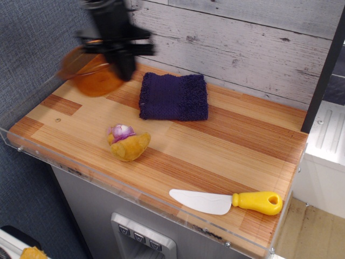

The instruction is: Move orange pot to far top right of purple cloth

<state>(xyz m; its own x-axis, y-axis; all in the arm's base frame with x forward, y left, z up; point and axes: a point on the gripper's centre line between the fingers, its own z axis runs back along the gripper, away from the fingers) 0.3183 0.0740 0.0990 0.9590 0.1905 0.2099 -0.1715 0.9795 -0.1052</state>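
While the orange pot (91,74) hangs in the air, blurred, above the far left of the wooden counter (226,140), the black gripper (119,56) appears clamped on its right rim, though blur hides the jaws. The pot sits just left of the purple cloth (174,97), clear of it. Judging by its thin translucent plastic, it should be light and stiff but smooth, so a rim pinch could let it swing or slip; a firm bite on the wall near a handle seems safest. Nearer the front lie a yellow-brown plush toy (128,142) and a yellow-handled plastic knife (226,202), both well apart from the cloth.
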